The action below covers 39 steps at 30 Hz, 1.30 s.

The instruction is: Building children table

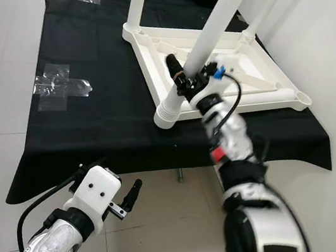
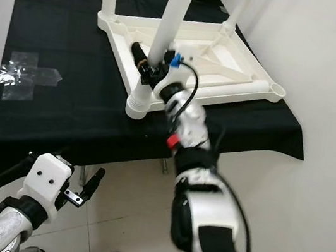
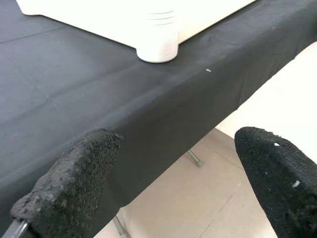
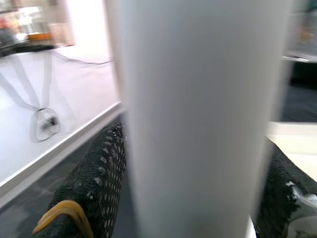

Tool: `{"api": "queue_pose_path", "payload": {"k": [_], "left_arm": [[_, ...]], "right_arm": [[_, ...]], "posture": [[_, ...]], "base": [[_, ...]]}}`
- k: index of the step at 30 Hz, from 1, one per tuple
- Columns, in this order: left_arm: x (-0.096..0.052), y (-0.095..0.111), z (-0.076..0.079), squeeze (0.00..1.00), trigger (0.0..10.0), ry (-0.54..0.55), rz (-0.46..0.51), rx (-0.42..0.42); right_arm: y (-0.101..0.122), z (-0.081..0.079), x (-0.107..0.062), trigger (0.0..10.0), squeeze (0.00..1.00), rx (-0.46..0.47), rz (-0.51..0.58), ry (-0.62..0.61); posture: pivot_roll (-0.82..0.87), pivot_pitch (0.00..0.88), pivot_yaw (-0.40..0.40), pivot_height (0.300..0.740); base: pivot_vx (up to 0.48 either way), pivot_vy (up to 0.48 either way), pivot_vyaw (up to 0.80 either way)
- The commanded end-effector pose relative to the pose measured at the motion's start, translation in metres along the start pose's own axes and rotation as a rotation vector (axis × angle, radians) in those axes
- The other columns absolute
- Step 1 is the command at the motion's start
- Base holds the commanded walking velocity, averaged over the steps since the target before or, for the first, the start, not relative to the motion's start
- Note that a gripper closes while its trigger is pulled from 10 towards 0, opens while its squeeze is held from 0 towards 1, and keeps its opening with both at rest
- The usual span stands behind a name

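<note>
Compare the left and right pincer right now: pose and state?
The right pincer reaches over the black-draped table, its fingers on either side of the white table leg; the left pincer hangs low beside the table's edge. The right is shut on the leg; the left is open and holds nothing. Both have black textured fingers.

- White plastic tabletop (image 1: 253,72) with white table legs (image 1: 209,36).
- Plain black tablecloth (image 1: 91,126), patched with clear glossy tape (image 1: 59,86).
- Right gripper (image 1: 185,77): black fingers, blue connector (image 1: 218,72), red tag (image 1: 217,155) on the silver arm.
- Left gripper (image 1: 130,198): black fingers, white housing.
- Pale tiled floor (image 1: 158,227).
</note>
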State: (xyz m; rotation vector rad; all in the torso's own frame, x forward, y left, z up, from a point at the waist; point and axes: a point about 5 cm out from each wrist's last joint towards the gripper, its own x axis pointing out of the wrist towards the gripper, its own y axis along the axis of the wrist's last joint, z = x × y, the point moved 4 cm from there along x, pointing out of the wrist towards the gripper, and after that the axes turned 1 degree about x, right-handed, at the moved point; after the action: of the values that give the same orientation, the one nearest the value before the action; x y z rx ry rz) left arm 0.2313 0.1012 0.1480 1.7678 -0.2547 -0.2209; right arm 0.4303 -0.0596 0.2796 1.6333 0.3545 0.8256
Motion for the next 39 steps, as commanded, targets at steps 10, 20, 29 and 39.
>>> {"api": "queue_pose_path", "payload": {"k": [10,20,29,39], "left_arm": [[-0.003,-0.004,0.005,0.00,10.0,-0.013,-0.023,-0.019],[-0.006,-0.003,0.007,0.00,10.0,-0.013,-0.024,-0.022],[-0.006,-0.005,0.010,0.00,10.0,-0.019,-0.027,-0.026],[-0.007,-0.007,0.012,0.00,10.0,-0.027,-0.027,-0.028]], "right_arm": [[-0.013,-0.040,0.004,10.0,0.00,0.111,-0.167,0.428],[-0.017,-0.073,0.013,1.5,0.00,0.121,-0.180,0.581],[-0.010,-0.052,0.027,0.0,0.00,0.058,-0.090,0.293],[-0.033,0.008,0.013,0.0,0.00,-0.003,-0.123,-0.445]], "posture": [[0.18,0.194,-0.216,0.740],[0.20,0.191,-0.230,0.740],[0.19,0.167,-0.228,0.740],[0.17,0.132,-0.211,0.740]], "base": [[0.000,0.000,0.00],[0.000,0.000,0.00],[0.000,0.000,0.00],[0.000,0.000,0.00]]}}
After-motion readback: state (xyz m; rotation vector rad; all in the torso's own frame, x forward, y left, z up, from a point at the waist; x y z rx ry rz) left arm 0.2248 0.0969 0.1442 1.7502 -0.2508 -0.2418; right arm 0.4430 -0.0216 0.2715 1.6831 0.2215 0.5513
